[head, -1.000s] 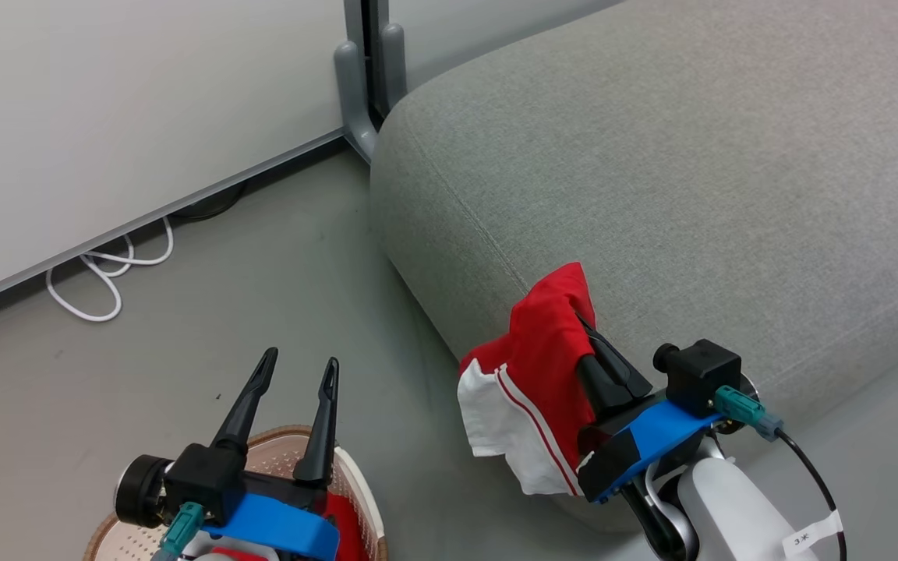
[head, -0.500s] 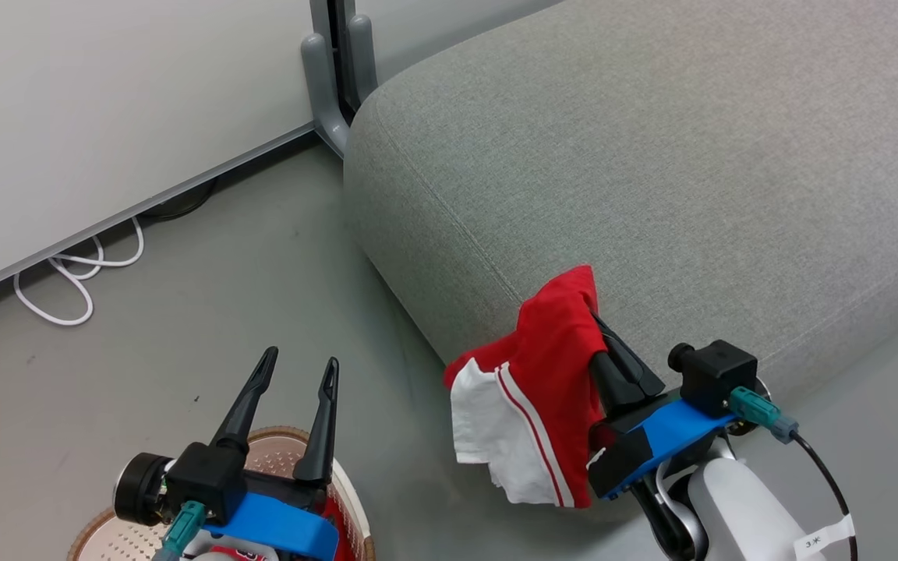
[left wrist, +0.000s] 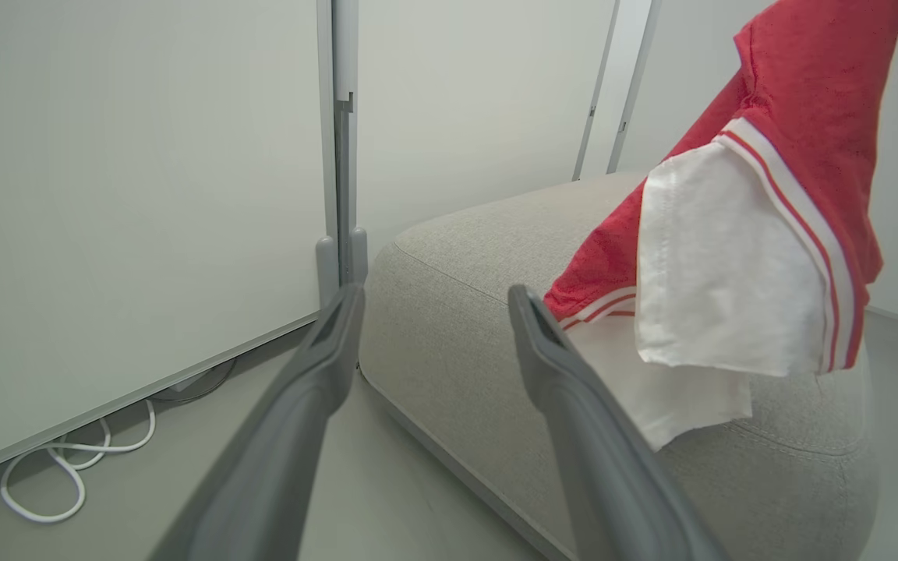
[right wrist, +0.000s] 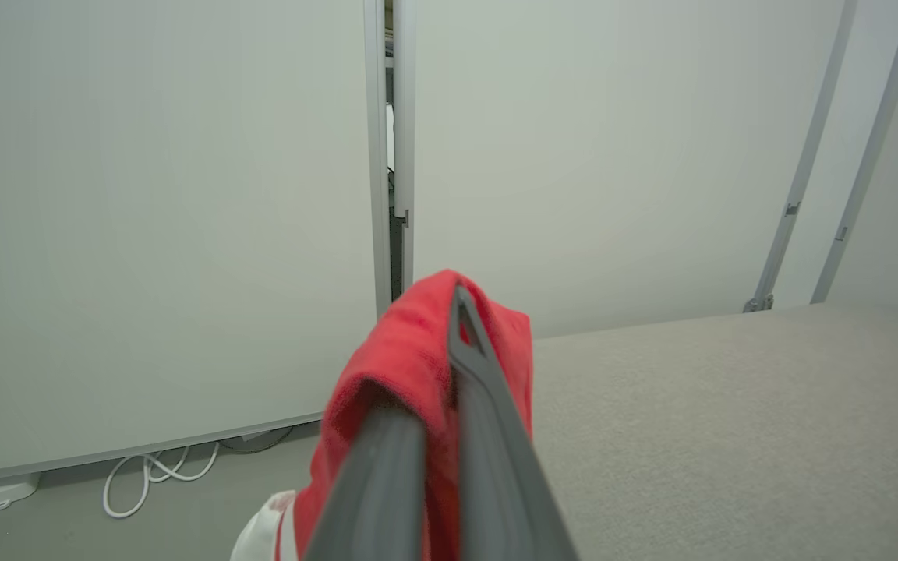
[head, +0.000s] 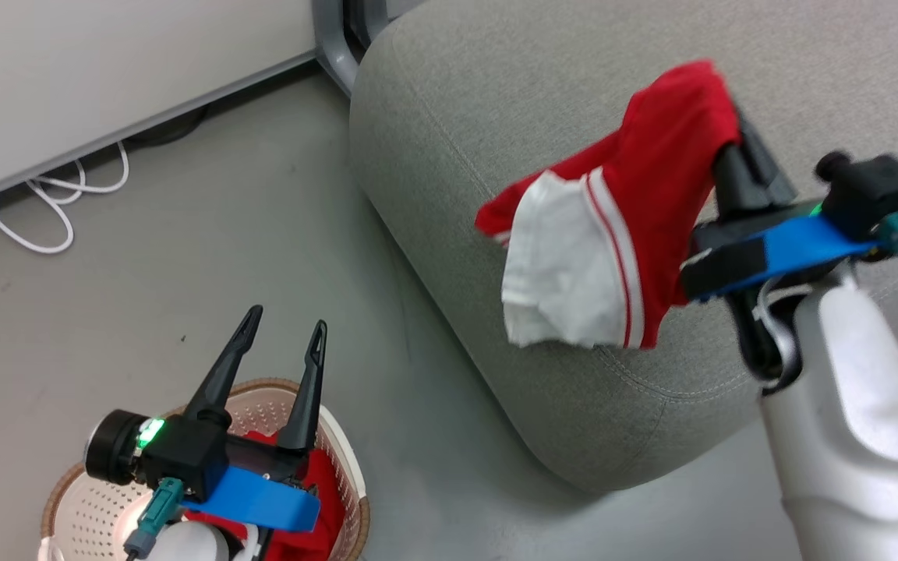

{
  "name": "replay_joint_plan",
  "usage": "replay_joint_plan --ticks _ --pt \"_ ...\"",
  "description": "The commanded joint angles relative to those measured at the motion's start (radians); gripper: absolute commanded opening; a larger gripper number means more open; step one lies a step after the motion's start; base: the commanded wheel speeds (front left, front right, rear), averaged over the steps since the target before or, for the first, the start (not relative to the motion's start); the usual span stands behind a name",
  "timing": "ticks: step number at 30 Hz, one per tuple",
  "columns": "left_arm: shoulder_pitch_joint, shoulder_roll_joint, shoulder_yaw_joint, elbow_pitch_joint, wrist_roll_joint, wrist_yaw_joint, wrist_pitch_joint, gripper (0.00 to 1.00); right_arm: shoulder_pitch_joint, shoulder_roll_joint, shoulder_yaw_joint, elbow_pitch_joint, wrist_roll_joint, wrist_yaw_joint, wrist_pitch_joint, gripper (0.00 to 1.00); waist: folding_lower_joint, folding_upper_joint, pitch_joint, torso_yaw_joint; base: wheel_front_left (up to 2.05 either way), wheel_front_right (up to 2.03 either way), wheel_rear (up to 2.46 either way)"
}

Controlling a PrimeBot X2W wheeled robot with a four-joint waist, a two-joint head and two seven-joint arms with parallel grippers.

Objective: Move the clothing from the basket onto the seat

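Observation:
My right gripper (head: pixel 732 121) is shut on a red garment with white striped trim (head: pixel 620 210), one piece of the clothing. It holds the cloth in the air above the front corner of the grey seat (head: pixel 496 93), with the white part hanging down. In the right wrist view the red cloth (right wrist: pixel 402 366) bunches around the closed gripper (right wrist: pixel 457 300). My left gripper (head: pixel 284 321) stands open and empty above the basket (head: pixel 344 460). A second red garment (head: pixel 316 506) lies in the basket, partly hidden by my wrist. The left wrist view shows the hanging garment (left wrist: pixel 768 234) over the seat (left wrist: pixel 449 327).
A white cable (head: pixel 51 210) loops on the grey floor along the pale wall panel. A grey partition post (head: pixel 332 39) stands at the seat's far corner. Bare floor lies between the basket and the seat.
My right gripper has lifted the striped red garment up and over the seat's edge. The head camera has shifted, bringing more of the basket into view. The left gripper stays open.

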Motion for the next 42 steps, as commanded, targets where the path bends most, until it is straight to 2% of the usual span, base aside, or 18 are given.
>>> replay_joint_plan --ticks 1,6,11,18,24,26,34,42 --pt "-0.023 0.015 -0.005 -0.012 0.009 -0.001 -0.004 1.0 -0.041 0.0 -0.028 -0.01 -0.008 0.0 0.01 0.0 -0.0001 0.0 0.055 0.02 0.0 0.0 0.0" --pt "-0.061 0.066 -0.018 -0.049 0.015 -0.001 -0.002 1.0 -0.201 -0.015 -0.196 -0.024 -0.075 0.0 0.049 0.0 -0.0001 0.0 0.148 0.049 0.0 0.0 0.0" --pt "-0.112 0.115 -0.042 -0.114 0.02 -0.001 0.029 1.0 -0.356 -0.086 -0.374 0.011 -0.084 0.0 0.087 0.0 -0.0001 0.0 0.254 0.091 0.0 0.0 0.0" --pt "-0.202 0.166 -0.077 -0.208 0.035 -0.001 0.065 1.0 -0.486 -0.179 -0.563 0.127 -0.112 0.0 0.062 0.0 -0.0001 0.0 0.373 0.16 0.0 0.0 0.0" --pt "-0.239 0.177 -0.103 -0.255 0.036 -0.001 0.074 1.0 -0.485 -0.218 -0.618 0.252 -0.135 0.0 0.03 0.0 -0.0001 0.0 0.433 0.199 0.0 0.0 0.0" --pt "-0.248 0.176 -0.11 -0.261 0.033 -0.001 0.073 1.0 -0.468 -0.231 -0.651 0.333 -0.133 0.0 0.026 0.0 -0.0001 0.0 0.454 0.209 0.0 0.0 0.0" --pt "-0.267 0.166 -0.13 -0.242 0.026 0.001 0.06 1.0 -0.462 -0.253 -0.706 0.519 -0.178 0.0 0.0 0.0 -0.0001 0.0 0.473 0.23 0.0 0.0 0.0" --pt "-0.283 0.168 -0.14 -0.217 0.024 0.005 0.05 1.0 -0.495 -0.26 -0.733 0.617 -0.231 0.0 -0.037 0.0 -0.0001 0.0 0.471 0.233 0.0 0.0 0.0"
